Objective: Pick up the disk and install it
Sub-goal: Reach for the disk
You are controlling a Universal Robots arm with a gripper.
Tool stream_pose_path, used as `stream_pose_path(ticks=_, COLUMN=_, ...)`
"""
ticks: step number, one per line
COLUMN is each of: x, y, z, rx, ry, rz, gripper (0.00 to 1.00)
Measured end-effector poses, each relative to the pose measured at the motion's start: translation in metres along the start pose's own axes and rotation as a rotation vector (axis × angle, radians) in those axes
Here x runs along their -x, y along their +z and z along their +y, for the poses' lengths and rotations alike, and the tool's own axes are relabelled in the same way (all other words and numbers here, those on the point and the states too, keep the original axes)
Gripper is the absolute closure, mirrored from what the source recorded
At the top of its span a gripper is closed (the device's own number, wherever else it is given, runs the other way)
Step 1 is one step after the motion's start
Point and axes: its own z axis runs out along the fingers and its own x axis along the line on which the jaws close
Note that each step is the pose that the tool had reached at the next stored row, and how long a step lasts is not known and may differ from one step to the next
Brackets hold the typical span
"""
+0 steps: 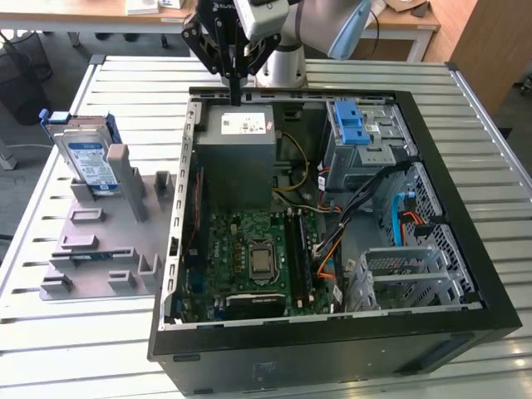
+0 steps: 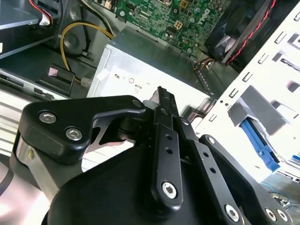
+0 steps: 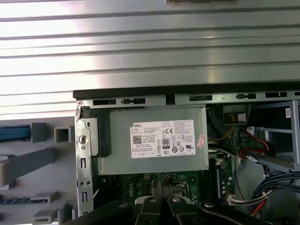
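Hovering over the far edge of the open computer case (image 1: 249,366) in the exterior view, as a black gripper (image 1: 237,96) pointing straight down, just above the grey power supply (image 1: 237,154) with its white sticker. Shows fingers pressed together at the tips and clamped on nothing (same closed look in both wrist views). Looks down in the first wrist view on that same sticker-faced box, with the case's rear rim just beyond it.

Turning to the exterior view's left, well apart from the gripper: finds the disk (image 1: 87,158) standing upright on its edge in a grey fixture (image 1: 100,241) on the slatted metal table (image 1: 83,332). Faces the camera with its white-and-blue label, wrapped in a blue carrier frame, touched by nothing but the fixture. Not yet picked up, not yet in the case.

Inside the case: holds a green motherboard (image 1: 249,249) on the near side of the power supply, a blue ridged latch piece (image 1: 353,125) atop the drive bay toward the exterior view's right, and a silver perforated drive cage (image 1: 399,278) near the front corner, with coloured cables running between them
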Motion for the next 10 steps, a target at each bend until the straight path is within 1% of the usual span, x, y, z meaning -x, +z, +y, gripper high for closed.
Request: stream_pose_path(ticks=10, x=-0.0026, y=0.0000, z=-0.0002, rx=0.0000, ry=0.000, rz=0.0000, gripper=0.90)
